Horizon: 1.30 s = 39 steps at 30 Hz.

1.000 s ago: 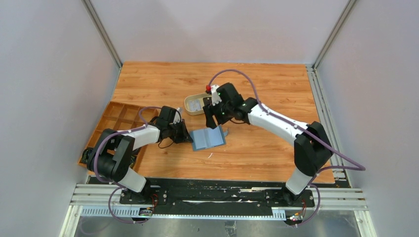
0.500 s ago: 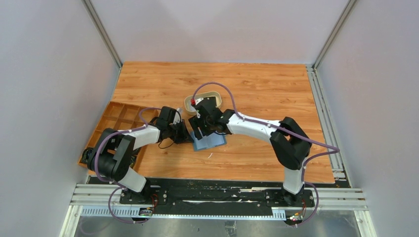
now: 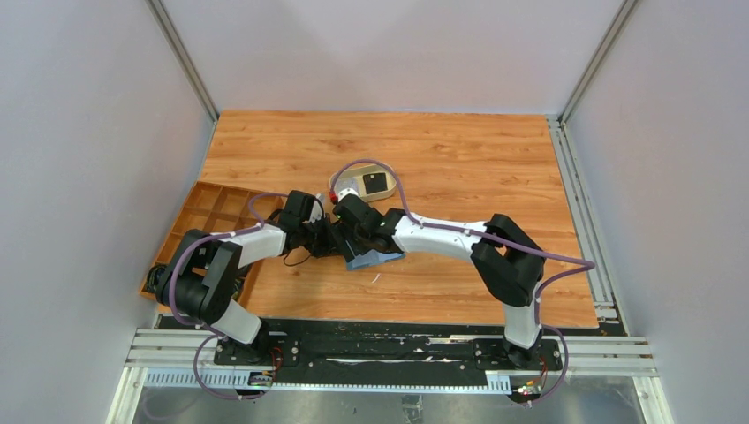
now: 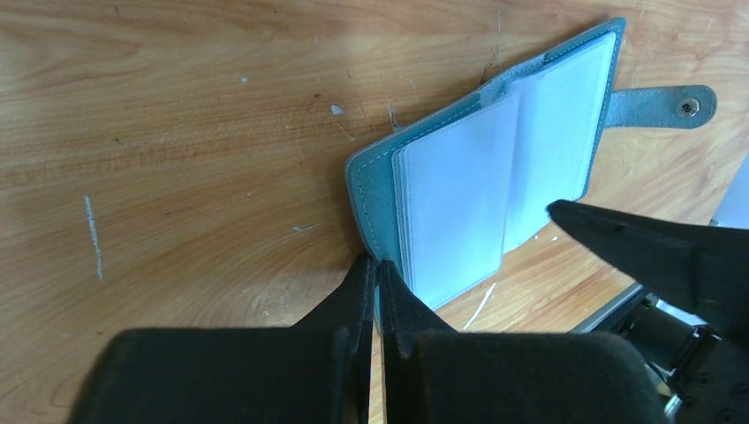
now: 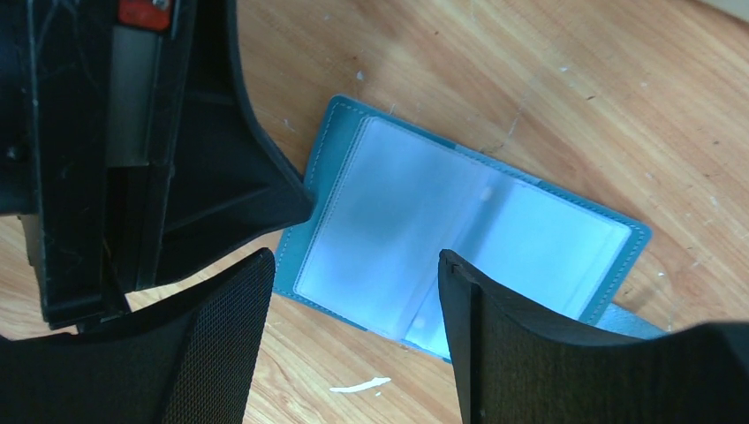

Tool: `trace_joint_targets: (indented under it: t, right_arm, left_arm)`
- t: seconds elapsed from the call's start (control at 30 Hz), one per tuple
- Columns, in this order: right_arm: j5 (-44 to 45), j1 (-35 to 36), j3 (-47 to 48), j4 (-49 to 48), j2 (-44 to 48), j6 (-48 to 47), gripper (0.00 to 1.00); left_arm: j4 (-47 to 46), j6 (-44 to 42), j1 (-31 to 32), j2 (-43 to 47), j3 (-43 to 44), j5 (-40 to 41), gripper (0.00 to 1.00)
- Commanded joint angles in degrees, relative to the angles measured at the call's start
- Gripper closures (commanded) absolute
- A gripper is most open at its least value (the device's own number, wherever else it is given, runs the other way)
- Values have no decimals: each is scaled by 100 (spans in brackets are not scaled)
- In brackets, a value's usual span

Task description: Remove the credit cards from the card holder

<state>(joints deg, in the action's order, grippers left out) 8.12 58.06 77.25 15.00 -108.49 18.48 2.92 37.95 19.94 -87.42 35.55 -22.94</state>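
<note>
Since 1 second ago the right arm has been swinging away from the beige tray (image 3: 357,168) and is now hanging over the card holder (image 3: 382,259), which is lying open on the table (image 3: 459,150) at 6 o'clock of the tray. In the top view the left gripper (image 3: 338,246) is sitting at 9 o'clock of the holder, with the right gripper (image 3: 360,240) just above it. In the left wrist view the left gripper (image 4: 378,269) is pinching the card holder (image 4: 495,177) by its teal edge, the snap tab (image 4: 658,104) pointing to 2 o'clock. In the right wrist view the right gripper (image 5: 353,300) is hovering with its 2 fingers (image 5: 530,344) apart over the card holder (image 5: 459,221); whether credit cards are sitting in the pale pockets cannot be told.
</note>
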Motion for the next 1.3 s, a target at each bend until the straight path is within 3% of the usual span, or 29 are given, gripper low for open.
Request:
trace_joint_targets:
  t: [0.0, 0.63, 1.07, 1.27]
  right_arm:
    - [337, 201, 46, 110, -262, 40, 28]
    - [510, 298, -421, -28, -337, 112, 28]
    - [1781, 205, -526, 404, -193, -160, 28]
    - [1954, 29, -651, 490, -32, -152, 27]
  left_arm:
    - [207, -43, -17, -80, -152, 101, 100]
    - [379, -81, -17, -30, -100, 188, 100]
    - [555, -207, -17, -29, -48, 245, 100]
    - [569, -234, -17, -16, -65, 263, 100]
